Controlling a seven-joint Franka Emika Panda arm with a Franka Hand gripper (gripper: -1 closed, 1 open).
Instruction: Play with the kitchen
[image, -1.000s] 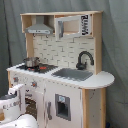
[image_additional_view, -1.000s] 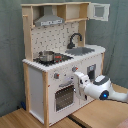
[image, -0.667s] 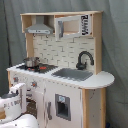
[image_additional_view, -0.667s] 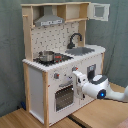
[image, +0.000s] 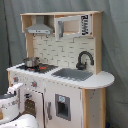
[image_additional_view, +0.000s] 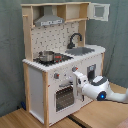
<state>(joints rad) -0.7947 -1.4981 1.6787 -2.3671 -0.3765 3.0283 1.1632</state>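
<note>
Gripper (image_additional_view: 78, 78) up against the front of the kitchen (image_additional_view: 35, 87), at or very near the panel; contact itself not clear. Open or closed: cannot tell in either exterior view. Seen also low at the first exterior view's left (image: 15, 91), again with no way of judging the grip.

Directly above and just beside: the knobs (image_additional_view: 74, 69), the nearer one almost touching the white housing. Below and to the second exterior view's left: the oven door (image_additional_view: 64, 97), shut, its upper edge level with the gripper. Well above: stovetop with a small pot (image_additional_view: 47, 56), then sink (image_additional_view: 82, 50) and faucet (image_additional_view: 75, 39), all untouched. Far overhead, the hood (image_additional_view: 49, 21).

Compared with a second ago: hardly moved, still at the same height. Little further shift over the last fraction of a second, so apparently settling at the door's top edge.

Meaning for the task, as a judgement: probably lining up to pull the oven door open rather than turn a knob. Door not yet moved. Next move likely needs a secure hold on the door's edge or handle; a slip would only scrape the panel.
</note>
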